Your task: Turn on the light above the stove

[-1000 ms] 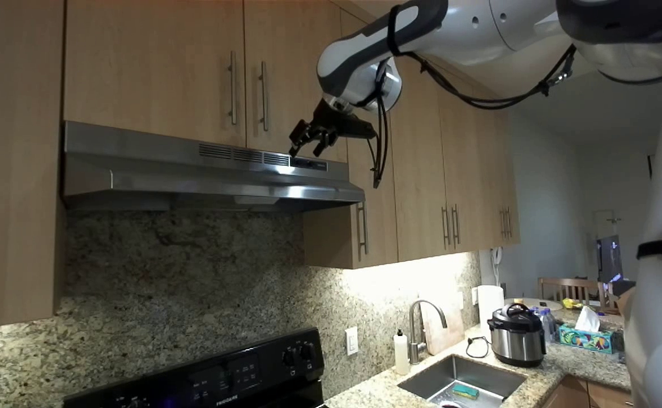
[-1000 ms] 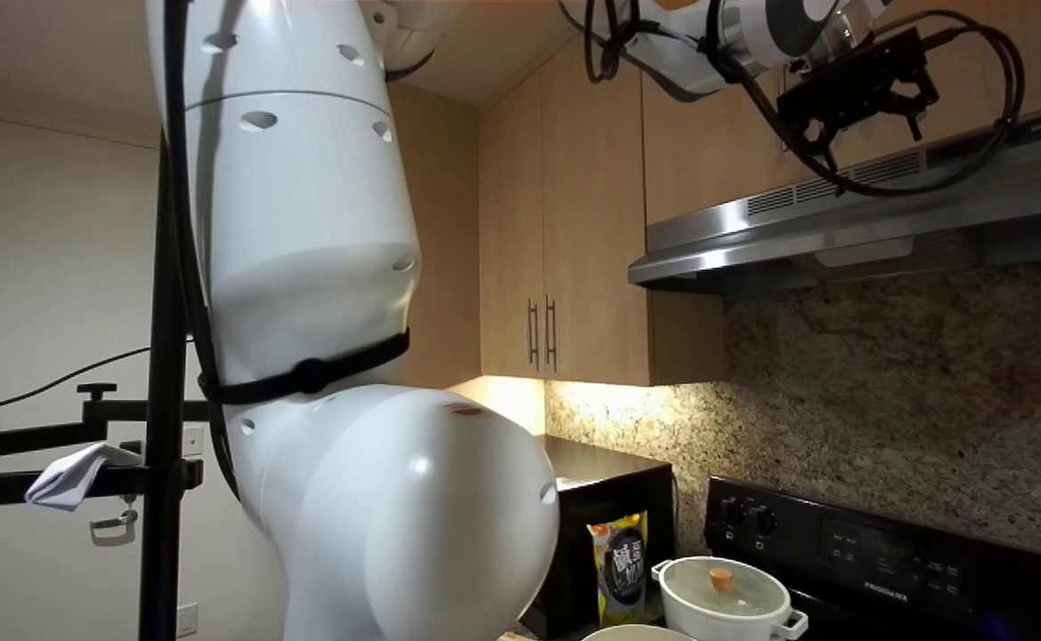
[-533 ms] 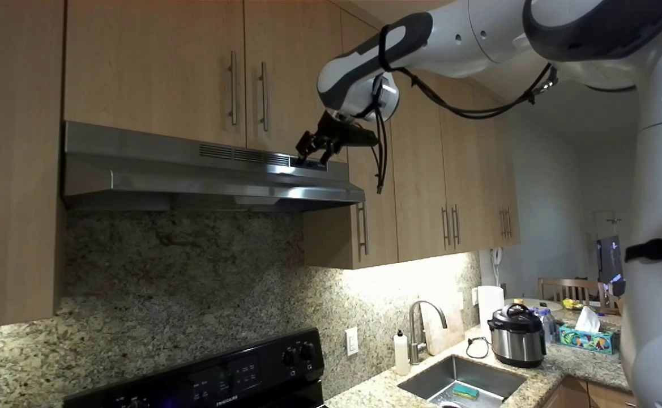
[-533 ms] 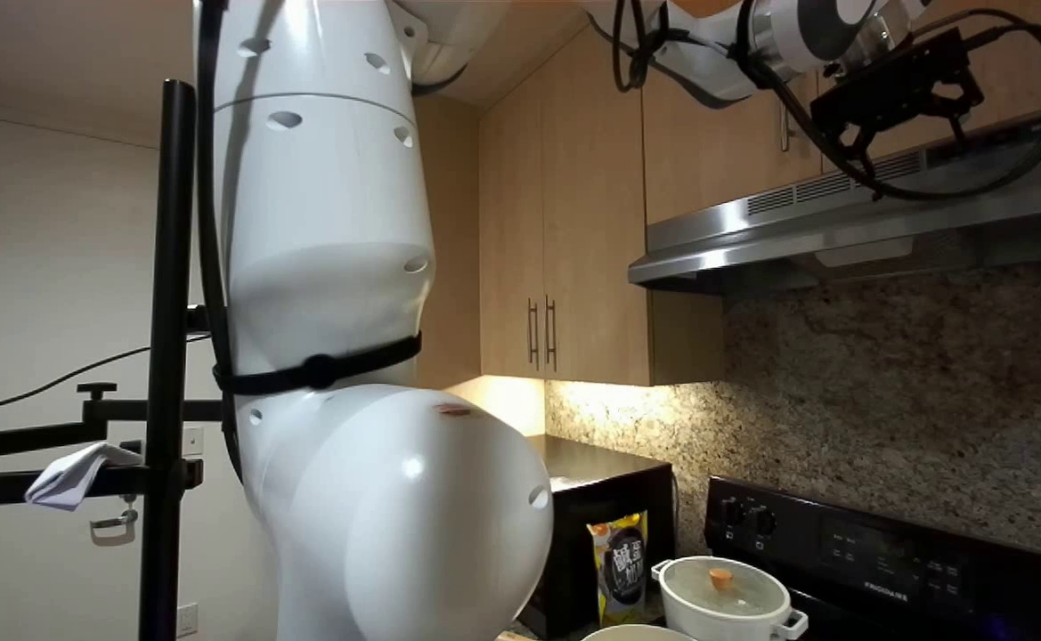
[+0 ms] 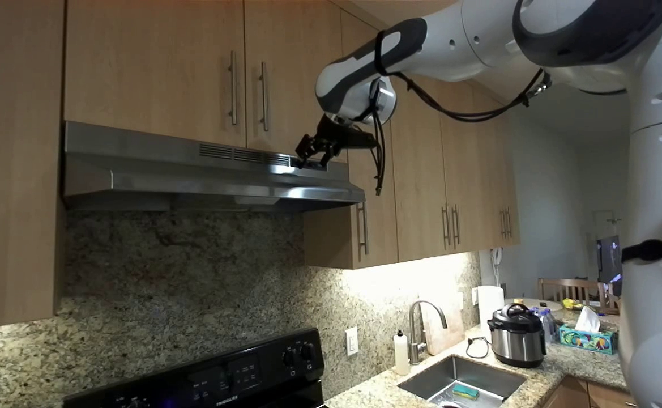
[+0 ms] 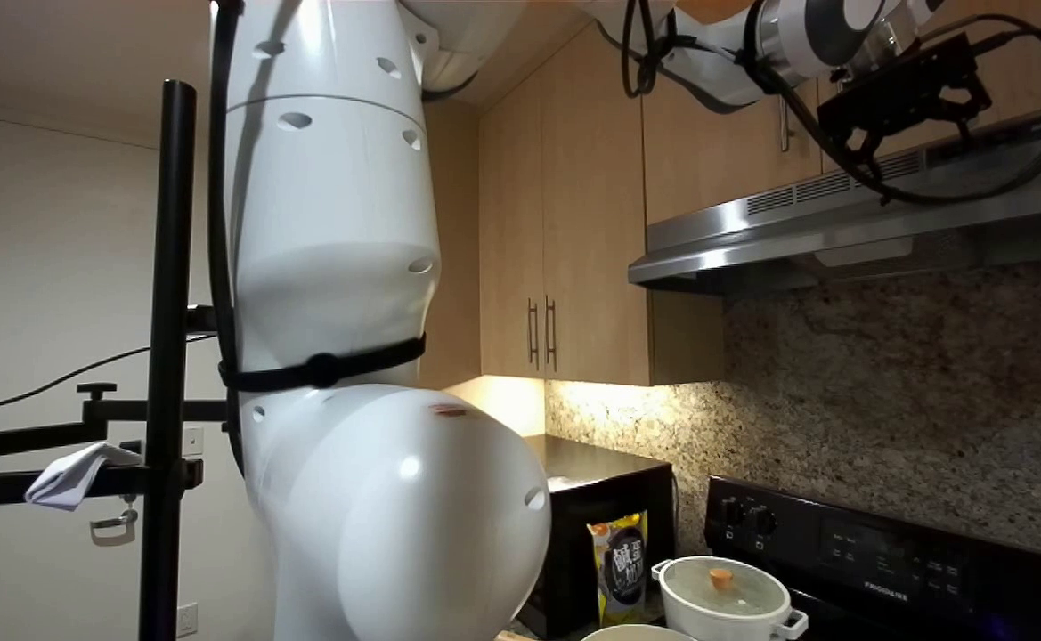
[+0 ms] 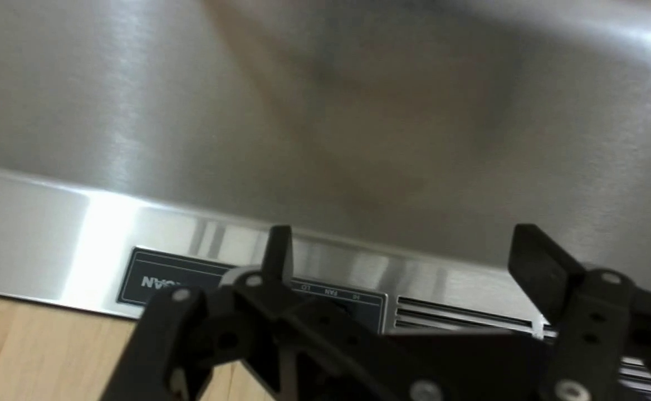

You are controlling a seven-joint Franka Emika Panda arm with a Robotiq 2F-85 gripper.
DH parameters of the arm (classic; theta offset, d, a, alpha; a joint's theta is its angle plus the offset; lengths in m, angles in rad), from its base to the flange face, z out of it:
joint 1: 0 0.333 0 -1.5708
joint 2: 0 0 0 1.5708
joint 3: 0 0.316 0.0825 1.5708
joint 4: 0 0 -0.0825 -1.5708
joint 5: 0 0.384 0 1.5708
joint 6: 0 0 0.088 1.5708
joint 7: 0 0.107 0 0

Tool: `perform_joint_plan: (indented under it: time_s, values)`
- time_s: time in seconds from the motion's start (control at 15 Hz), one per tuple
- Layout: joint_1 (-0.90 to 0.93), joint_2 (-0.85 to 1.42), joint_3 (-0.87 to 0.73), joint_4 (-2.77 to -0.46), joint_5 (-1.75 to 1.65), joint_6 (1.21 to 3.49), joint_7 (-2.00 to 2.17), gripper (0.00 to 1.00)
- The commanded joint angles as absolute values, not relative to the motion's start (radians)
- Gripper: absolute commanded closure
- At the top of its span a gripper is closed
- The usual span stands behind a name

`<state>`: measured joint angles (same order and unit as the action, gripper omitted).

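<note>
Under the range hood (image 5: 212, 173) the light cover (image 6: 865, 253) looks unlit; with my empty gripper (image 7: 403, 239) spread near the control panel (image 7: 169, 270), only switching seems left.

Panel (image 7: 169, 268) partly hidden (by hand (image 7: 403, 250)), stove (image 5: 217, 377) cropped

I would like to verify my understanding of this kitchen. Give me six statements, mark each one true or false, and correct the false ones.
1. The fingers are spread apart. True.
2. Under the range hood, the light shines brightly. False: the light under the range hood looks unlit in both exterior views.
3. In the wrist view, the fingers hide part of the control panel. True.
4. The white pot is uncovered. False: a lid covers the white pot.
5. The tissue box is plain white. False: the tissue box is colourful.
6. The sponge lies in the sink. True.
</note>
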<state>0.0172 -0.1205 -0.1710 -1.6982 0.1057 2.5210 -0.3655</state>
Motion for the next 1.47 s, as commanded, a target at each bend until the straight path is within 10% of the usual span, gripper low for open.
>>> perform_joint_plan:
  time_s: [0.0, 1.4]
  values:
    - [-0.005, -0.118, -0.15, -1.693, 0.11, 2.517, -0.367, 0.0]
    - [-0.054, 0.029, -0.156, -1.479, 0.291, 2.403, -0.44, 0.0]
